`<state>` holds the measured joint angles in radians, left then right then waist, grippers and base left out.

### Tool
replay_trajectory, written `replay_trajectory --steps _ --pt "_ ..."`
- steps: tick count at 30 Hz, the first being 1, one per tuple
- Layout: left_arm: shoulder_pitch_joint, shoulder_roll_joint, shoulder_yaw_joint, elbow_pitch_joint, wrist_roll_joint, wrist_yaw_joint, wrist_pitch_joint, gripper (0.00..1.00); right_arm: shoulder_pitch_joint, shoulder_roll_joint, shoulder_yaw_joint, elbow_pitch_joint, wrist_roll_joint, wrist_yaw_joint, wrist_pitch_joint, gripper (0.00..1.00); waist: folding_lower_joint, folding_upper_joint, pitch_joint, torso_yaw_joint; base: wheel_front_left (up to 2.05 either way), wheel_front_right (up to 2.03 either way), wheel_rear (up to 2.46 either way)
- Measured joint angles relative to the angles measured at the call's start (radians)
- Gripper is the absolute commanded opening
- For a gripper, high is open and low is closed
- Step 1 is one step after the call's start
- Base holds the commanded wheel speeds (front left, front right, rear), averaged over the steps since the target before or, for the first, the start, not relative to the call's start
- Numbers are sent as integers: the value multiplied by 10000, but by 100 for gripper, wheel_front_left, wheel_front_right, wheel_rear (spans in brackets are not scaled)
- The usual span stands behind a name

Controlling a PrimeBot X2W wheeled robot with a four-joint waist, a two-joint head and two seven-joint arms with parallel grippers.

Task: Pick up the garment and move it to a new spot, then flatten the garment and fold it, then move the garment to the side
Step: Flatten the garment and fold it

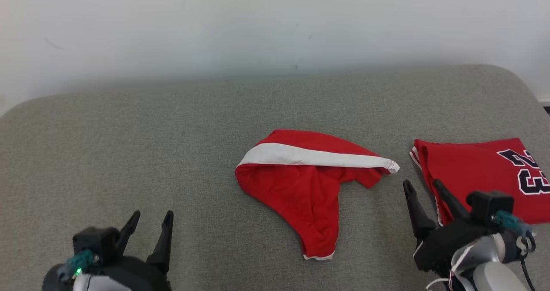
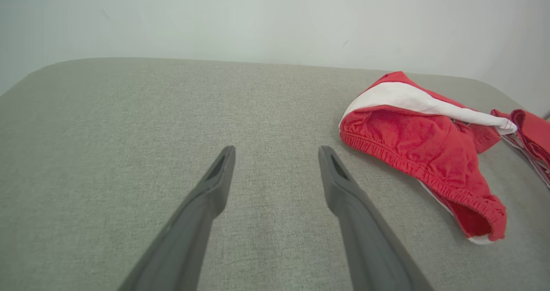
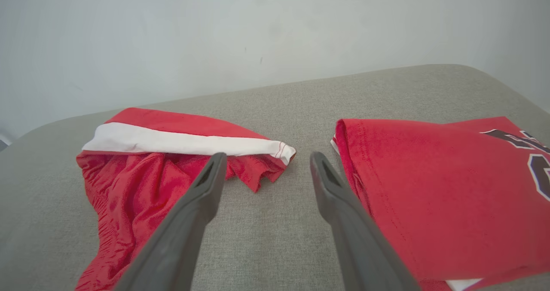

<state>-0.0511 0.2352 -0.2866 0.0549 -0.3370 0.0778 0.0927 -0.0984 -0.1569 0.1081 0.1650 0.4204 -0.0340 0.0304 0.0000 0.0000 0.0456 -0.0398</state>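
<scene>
Left hand [image 1: 153,214], right hand [image 1: 421,182] agape; garment [image 1: 300,188] between; head view shows digits on jersey [image 1: 472,166]

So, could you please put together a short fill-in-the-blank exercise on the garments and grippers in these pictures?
1. The crumpled red garment has a broad band of ____ cloth along its far edge.
2. The folded jersey with dark numerals lies on the robot's ____ side of it.
3. The left gripper and the right gripper both hold nothing, and their jaws stand ____.
4. Both pieces of clothing lie on a ____ padded surface.

Missing words: white; right; open; grey
</scene>
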Motion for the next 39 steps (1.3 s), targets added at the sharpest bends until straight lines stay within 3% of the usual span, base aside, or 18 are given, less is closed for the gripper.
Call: replay_trajectory --steps 5,9,13,18,28,36,37,39 --pt "-1535 46 -405 865 -84 -541 986 100 -1278 -138 94 637 48 115 892 100 1 0 367 -77 0 0 0" --pt "-2946 199 -884 1697 -50 -1250 1758 100 -2222 -343 127 1149 121 192 1565 100 1 0 715 -154 0 0 0" --pt "-4125 198 -993 2537 -40 -1590 2330 100 -3141 -376 334 1699 326 466 2307 100 1 1 1091 -242 0 0 0" --pt "-4795 153 -1271 3452 -42 -1766 2876 100 -3959 -341 711 2439 451 784 3110 100 2 1 1559 -388 0 0 0" --pt "-6028 -416 -1841 4577 -215 -2011 3116 100 -4689 -186 905 3649 489 886 3841 100 3 2 2312 -624 0 0 0" --pt "-6357 -437 -2163 5093 -564 -2025 3010 100 -4875 105 949 4109 740 1060 3921 100 0 2 2368 -633 0 0 0" --pt "-6436 -414 -2345 5122 -706 -2025 2974 100 -4897 186 974 4182 805 1112 3921 98 0 1 2360 -623 0 0 0" --pt "-6476 -382 -2548 5102 -792 -2025 2895 98 -4898 201 1007 4222 805 1135 3921 81 0 1 2356 -619 0 0 0"
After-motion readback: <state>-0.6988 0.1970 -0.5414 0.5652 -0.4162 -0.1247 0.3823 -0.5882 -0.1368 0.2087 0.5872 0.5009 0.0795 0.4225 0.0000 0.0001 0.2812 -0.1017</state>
